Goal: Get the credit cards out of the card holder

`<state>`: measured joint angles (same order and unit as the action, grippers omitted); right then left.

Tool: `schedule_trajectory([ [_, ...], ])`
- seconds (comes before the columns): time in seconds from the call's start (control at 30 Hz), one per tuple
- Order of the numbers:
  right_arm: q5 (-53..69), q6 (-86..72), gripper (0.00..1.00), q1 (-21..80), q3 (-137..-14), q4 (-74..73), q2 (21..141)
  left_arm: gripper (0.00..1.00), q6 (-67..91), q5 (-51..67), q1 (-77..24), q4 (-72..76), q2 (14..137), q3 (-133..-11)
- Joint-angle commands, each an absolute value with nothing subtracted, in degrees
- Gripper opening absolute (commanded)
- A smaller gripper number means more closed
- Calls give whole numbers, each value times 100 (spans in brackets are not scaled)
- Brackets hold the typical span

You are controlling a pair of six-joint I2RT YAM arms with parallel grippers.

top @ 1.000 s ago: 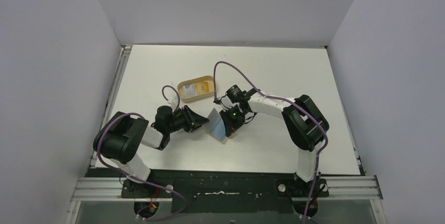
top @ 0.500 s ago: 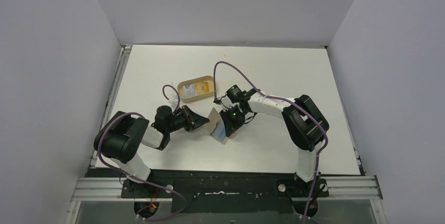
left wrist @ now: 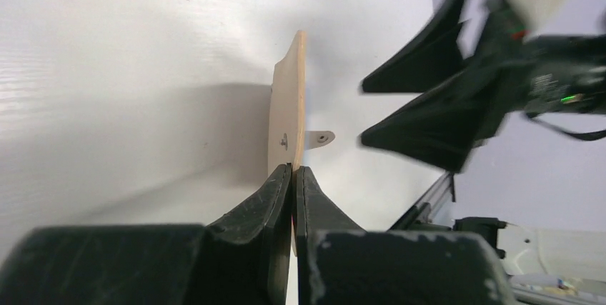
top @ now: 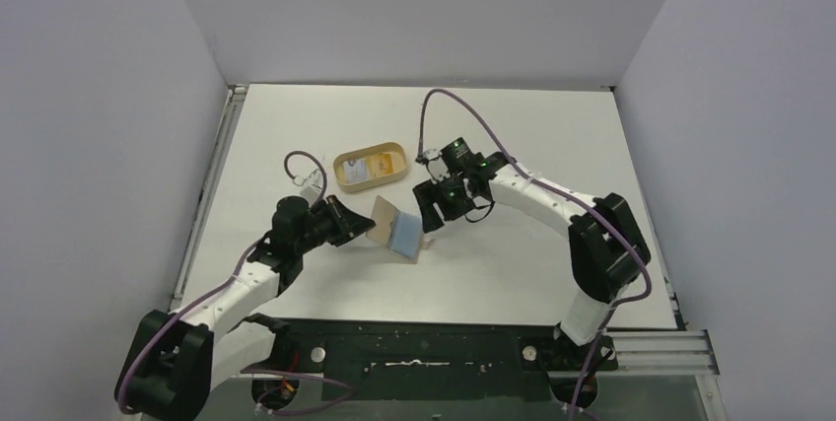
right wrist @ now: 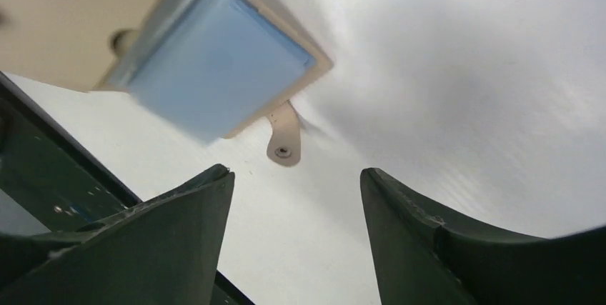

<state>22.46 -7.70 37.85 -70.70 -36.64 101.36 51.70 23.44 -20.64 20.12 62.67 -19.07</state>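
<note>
- Top external view: the white table [top: 513, 125] is the largest thing and lies beneath both pairs of jaws.
- The oval tray [top: 342, 173], tan with yellow inside, sits on the far side of both pairs of jaws, apart from each.
- The left gripper [top: 363, 228] has its jaws clenched on the card holder [top: 383, 214]. In the left wrist view they pinch the near edge of one tan flap, which stands edge-on straight ahead of them.
- The right gripper [top: 431, 216] has its jaws spread wide and grasps nothing. The opened card holder lies between the two grippers, just clear of these fingertips.
- A light blue credit card [right wrist: 214, 69] sits in the flap nearer the right jaws, ahead of the left-hand finger and not touching it.
- The snap tab [right wrist: 284, 141] sticks out from the holder's edge, just ahead of the gap between the right jaws.
</note>
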Motion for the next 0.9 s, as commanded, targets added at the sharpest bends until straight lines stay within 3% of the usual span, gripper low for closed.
schedule_trajectory([
  [0.0,2104,-1239,70,3697,-7912,-3265,9122,0,4699,1690,-2097,863,5640,-1929],
  [0.1,2638,-1786,74,3713,-8056,-2609,8950,0,4868,1516,-2109,980,5318,-1679],
  [0.3,3967,-3338,73,3782,-7202,-403,9253,0,5442,1319,-2105,1937,4806,-1072],
  [0.87,4308,-4773,72,4051,-5621,2509,9965,0,6776,1021,-2092,4196,4710,-153],
])
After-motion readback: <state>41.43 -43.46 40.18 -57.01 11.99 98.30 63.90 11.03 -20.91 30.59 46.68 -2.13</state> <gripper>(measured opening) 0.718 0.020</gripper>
